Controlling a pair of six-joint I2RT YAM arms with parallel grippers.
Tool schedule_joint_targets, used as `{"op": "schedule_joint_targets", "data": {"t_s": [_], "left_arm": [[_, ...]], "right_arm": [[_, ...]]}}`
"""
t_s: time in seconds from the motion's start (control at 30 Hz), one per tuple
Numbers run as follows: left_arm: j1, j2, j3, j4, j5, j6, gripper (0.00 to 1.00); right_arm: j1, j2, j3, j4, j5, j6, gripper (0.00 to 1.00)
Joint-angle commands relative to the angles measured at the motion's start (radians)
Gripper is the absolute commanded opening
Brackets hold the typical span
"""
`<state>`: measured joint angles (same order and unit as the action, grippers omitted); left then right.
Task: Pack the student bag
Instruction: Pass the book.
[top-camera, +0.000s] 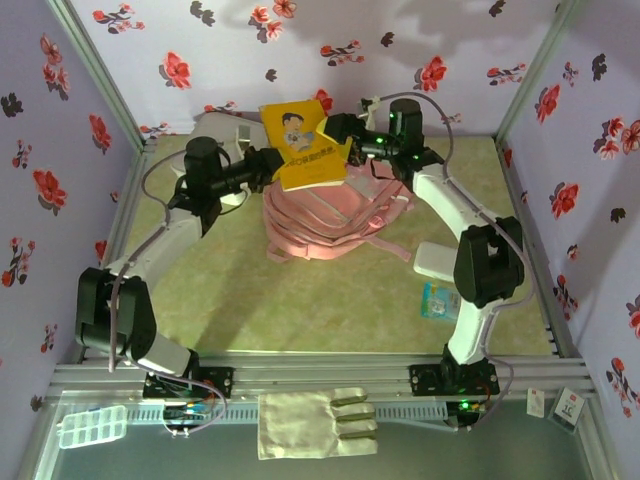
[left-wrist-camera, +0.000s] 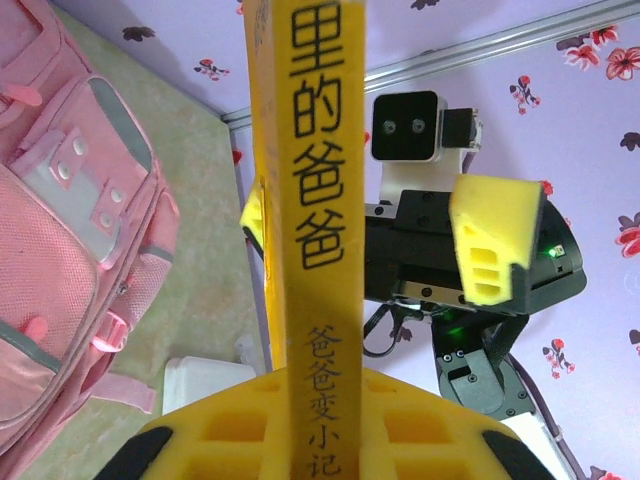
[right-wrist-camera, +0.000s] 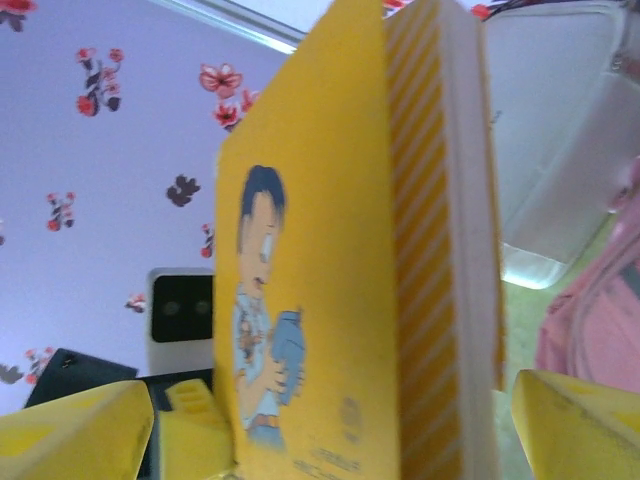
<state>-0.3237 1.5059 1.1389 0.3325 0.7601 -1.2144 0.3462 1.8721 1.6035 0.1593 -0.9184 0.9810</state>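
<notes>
Top external view: yellow book (top-camera: 303, 145) held aloft at 12 o'clock over the green surface (top-camera: 300, 310), cover turned up toward the camera, long axis roughly 12 to 6 o'clock, leaning a little toward 5. Straight at 6 o'clock from it, and lower: pink student bag (top-camera: 325, 215), slumped on the surface, wider from 9 to 3 o'clock than deep, straps trailing toward 7 and 4 o'clock. Lower edge of the book overlapping the bag's far rim from this angle; no telling whether touching.

Left wrist view: left fingers (left-wrist-camera: 225, 440) clamped on the book's spine edge, printed characters running up the middle, bag off at 9 o'clock. Facing them from 3 o'clock: right fingers (left-wrist-camera: 495, 240), spread wide, one pad either side of the book, not pressing.

Right wrist view: book upright in the middle, right fingers low at 7 and 5 o'clock with gaps on both sides, white box (right-wrist-camera: 560, 130) at 1 o'clock, a strip of the bag at 4 o'clock.

Judged step: book borne by the left arm alone, right arm not gripping. Next, probably: right fingers closing on the book, left fingers letting go. Cannot tell whether the main zip is open. Risk later: a corner catching the soft rim and folding it shut.
</notes>
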Motion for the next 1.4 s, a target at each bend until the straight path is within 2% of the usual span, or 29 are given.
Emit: {"op": "schedule_joint_targets", "data": {"t_s": [0.0,0.27,0.57,0.73,0.87,1.07,1.17,1.23,1.27,1.37], "left_arm": [[-0.006,0.000,0.040,0.110,0.044,-0.014,0.00],[-0.011,-0.007,0.016,0.163,0.101,-0.022,0.00],[-0.009,-0.045,-0.027,0.172,0.108,-0.008,0.00],[-0.010,-0.039,-0.030,0.178,0.108,-0.013,0.00],[-0.005,-0.027,-0.027,0.131,0.107,0.011,0.00],[0.012,-0.018,-0.051,0.091,0.098,0.023,0.00],[0.012,-0.027,-0.064,0.096,0.086,0.012,0.02],[0.014,-0.043,-0.073,0.107,0.074,0.009,0.07],[0.014,-0.052,-0.075,0.099,0.064,0.011,0.09],[0.014,-0.077,-0.088,0.074,0.005,0.018,0.24]], "right_arm": [[0.012,0.027,0.035,0.094,-0.063,0.086,0.92],[0.015,0.041,0.044,0.042,-0.064,0.060,0.88],[0.013,0.034,0.042,-0.041,-0.025,-0.015,0.88],[0.013,0.021,0.013,0.061,-0.043,0.041,0.87],[0.013,0.003,-0.017,0.186,-0.060,0.121,0.81],[0.002,-0.030,-0.041,0.175,-0.028,0.109,0.61],[-0.001,-0.038,-0.054,0.167,-0.003,0.109,0.39],[0.002,-0.036,-0.056,0.167,0.011,0.123,0.25],[0.003,-0.037,-0.059,0.171,0.015,0.132,0.21],[0.005,-0.048,-0.083,0.203,0.067,0.172,0.09]]}}
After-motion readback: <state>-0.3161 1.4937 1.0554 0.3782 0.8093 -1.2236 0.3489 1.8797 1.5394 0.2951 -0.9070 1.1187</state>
